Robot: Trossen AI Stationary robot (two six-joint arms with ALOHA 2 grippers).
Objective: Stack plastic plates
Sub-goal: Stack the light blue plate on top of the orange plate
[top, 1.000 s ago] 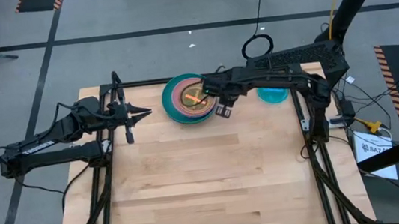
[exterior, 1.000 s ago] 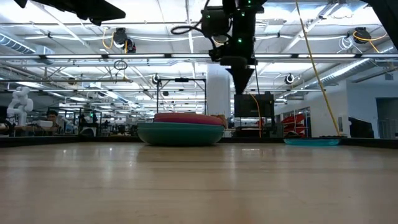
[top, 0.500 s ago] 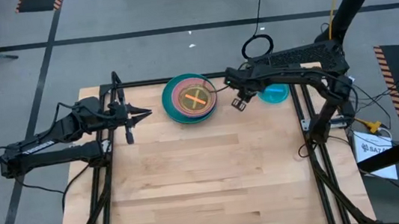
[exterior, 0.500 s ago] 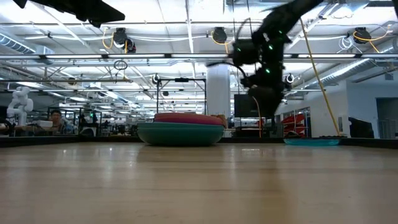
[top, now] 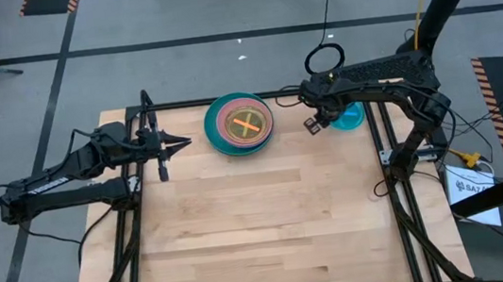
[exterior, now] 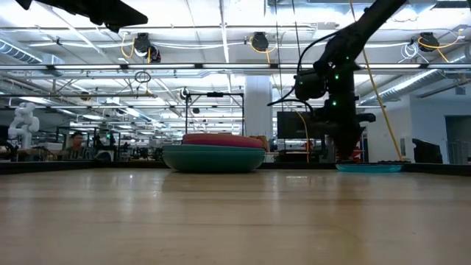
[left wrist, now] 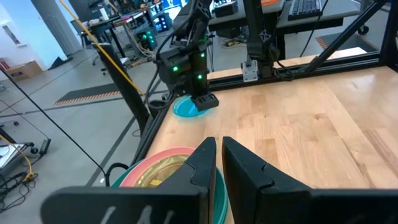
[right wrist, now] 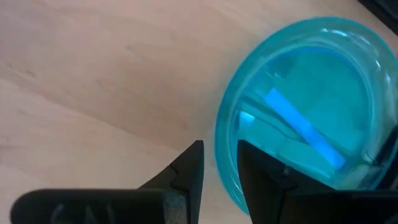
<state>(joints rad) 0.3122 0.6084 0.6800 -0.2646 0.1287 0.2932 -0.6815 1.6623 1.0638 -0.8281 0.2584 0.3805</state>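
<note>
A stack of plates (top: 240, 123) rests on the table near its far edge: a teal plate at the bottom, pink ones above it, and a see-through yellow one on top. It also shows in the low view (exterior: 213, 156) and the left wrist view (left wrist: 155, 177). One translucent cyan plate (top: 349, 118) (right wrist: 305, 106) lies flat by the far right corner. My right gripper (top: 310, 124) (right wrist: 221, 158) points down, slightly open. It hovers low over that plate's rim on the side facing the stack (exterior: 346, 154). My left gripper (top: 185, 141) (left wrist: 219, 149) waits shut, left of the stack.
Bare wood (top: 261, 225) fills the middle and near half of the table. Black frame rails (top: 380, 145) run along the table's edges, close to the cyan plate. A cable loop (top: 325, 58) lies beyond the far edge. A person (exterior: 73, 140) shows far off in the room.
My right gripper has swung from over the stack toward the table's right and gone down, ending low over the cyan plate's rim. The stack and the cyan plate have stayed where they were.
</note>
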